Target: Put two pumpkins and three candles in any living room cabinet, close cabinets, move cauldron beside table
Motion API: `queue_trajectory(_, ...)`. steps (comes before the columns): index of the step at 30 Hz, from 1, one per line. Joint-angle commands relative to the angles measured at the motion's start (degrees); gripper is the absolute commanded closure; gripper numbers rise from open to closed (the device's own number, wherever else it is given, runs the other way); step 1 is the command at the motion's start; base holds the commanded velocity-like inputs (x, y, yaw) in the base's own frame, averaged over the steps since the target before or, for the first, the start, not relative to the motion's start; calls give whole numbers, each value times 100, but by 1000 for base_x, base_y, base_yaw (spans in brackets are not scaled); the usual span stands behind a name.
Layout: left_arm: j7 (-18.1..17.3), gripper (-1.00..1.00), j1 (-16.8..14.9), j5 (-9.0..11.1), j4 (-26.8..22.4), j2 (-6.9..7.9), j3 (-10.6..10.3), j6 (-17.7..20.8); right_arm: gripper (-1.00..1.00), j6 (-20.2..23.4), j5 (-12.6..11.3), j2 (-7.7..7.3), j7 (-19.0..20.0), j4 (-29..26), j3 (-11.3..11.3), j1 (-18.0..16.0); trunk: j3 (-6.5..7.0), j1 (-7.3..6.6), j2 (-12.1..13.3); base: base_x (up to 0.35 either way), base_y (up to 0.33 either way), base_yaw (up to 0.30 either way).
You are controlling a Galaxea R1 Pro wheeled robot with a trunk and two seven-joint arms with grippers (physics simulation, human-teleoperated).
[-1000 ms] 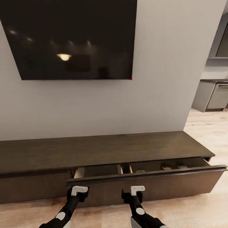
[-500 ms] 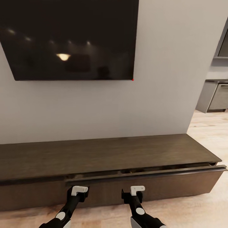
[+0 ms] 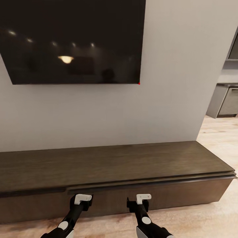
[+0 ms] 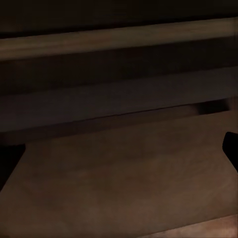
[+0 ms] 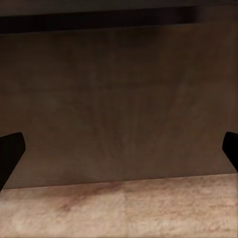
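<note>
The long dark brown cabinet (image 3: 109, 162) runs along the wall under the TV. Its right front (image 3: 185, 193) sits almost flush, with a thin lip still standing proud along the top. My left gripper (image 3: 82, 198) and right gripper (image 3: 143, 197) are both up against that front, low down. In the left wrist view the left gripper (image 4: 119, 153) is open, with only the dark brown front between its fingers (image 4: 232, 146). In the right wrist view the right gripper (image 5: 119, 148) is open too, its fingers (image 5: 11, 148) wide apart. The pumpkins, candles and cauldron are out of view.
A large black TV (image 3: 72, 39) hangs on the white wall above the cabinet. Light wood floor (image 3: 215, 218) lies in front and to the right. Past the wall's right end stand grey kitchen units (image 3: 228, 102).
The cabinet's right front has slid in from clearly open, with its inside showing, to almost flush. The view has moved slightly closer with it.
</note>
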Motion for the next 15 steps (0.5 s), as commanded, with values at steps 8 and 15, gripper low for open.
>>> queue_trajectory(8,45,-100,-1,11,-9,5,-53,-18,-100,-26,-53,-1,-28,1,49,-6,-5,-1,-2,31,0,0)
queue_trajectory(15,45,-100,-3,13,-14,5,-53,-20,-100,-27,-53,-1,-28,1,49,-6,-5,-1,-2,16,0,0)
